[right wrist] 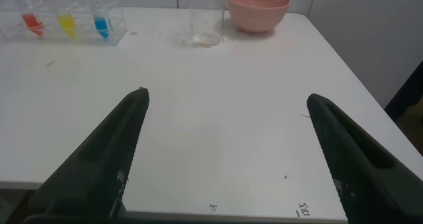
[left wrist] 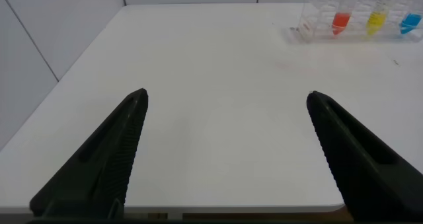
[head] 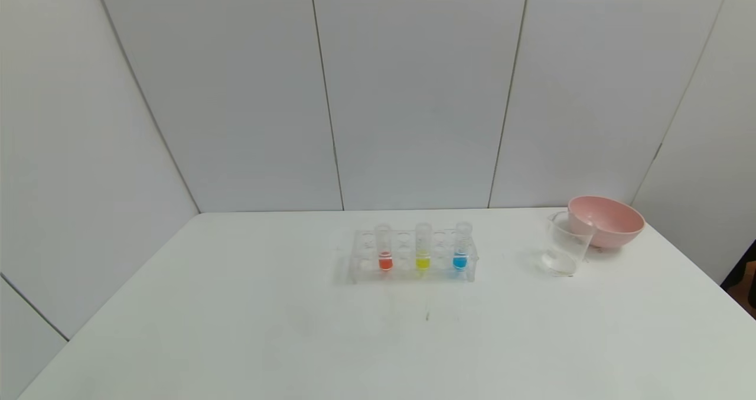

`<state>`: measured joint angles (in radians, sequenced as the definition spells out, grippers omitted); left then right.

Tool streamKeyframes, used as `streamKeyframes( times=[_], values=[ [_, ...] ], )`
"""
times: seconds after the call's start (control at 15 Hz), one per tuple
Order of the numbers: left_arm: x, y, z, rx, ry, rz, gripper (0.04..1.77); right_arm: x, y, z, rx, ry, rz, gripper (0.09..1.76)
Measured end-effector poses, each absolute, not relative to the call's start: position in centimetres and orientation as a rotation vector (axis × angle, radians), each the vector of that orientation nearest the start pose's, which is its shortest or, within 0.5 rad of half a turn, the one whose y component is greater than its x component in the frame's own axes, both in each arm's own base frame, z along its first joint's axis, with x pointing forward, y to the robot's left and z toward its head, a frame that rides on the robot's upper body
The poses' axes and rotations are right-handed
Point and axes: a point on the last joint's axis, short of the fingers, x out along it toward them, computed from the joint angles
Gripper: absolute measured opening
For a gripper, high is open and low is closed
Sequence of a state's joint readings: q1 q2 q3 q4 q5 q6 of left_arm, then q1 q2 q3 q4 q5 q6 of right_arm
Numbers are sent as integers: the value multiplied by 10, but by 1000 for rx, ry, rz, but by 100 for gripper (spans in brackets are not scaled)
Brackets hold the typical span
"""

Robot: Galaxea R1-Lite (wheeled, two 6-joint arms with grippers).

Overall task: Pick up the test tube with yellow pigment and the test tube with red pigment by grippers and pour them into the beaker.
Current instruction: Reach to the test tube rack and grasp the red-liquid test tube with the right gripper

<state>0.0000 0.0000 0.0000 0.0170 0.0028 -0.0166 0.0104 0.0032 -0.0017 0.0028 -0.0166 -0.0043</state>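
Note:
A clear rack (head: 413, 257) stands mid-table holding three tubes upright. The test tube with red pigment (head: 384, 247) is at its left, the test tube with yellow pigment (head: 423, 247) in the middle. To the right stands the clear beaker (head: 565, 244). Neither arm shows in the head view. My left gripper (left wrist: 227, 95) hangs open over the table's near edge, far from the red tube (left wrist: 341, 19) and yellow tube (left wrist: 377, 19). My right gripper (right wrist: 225, 95) is open too, empty, near the front edge, well short of the beaker (right wrist: 205, 18).
A tube with blue liquid (head: 461, 247) fills the rack's right end. A pink bowl (head: 606, 221) sits just behind the beaker at the back right. White wall panels close off the table's far side; the table's right edge drops away beside the bowl.

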Motion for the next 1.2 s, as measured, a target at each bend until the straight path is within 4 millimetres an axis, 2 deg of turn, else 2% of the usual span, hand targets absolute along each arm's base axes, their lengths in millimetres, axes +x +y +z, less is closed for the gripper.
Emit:
streamKeyframes(
  times=[1.2],
  values=[
    [-23,0,74,-16,17,3,172,-23,-1,75,-2,8,-6,171]
  ],
)
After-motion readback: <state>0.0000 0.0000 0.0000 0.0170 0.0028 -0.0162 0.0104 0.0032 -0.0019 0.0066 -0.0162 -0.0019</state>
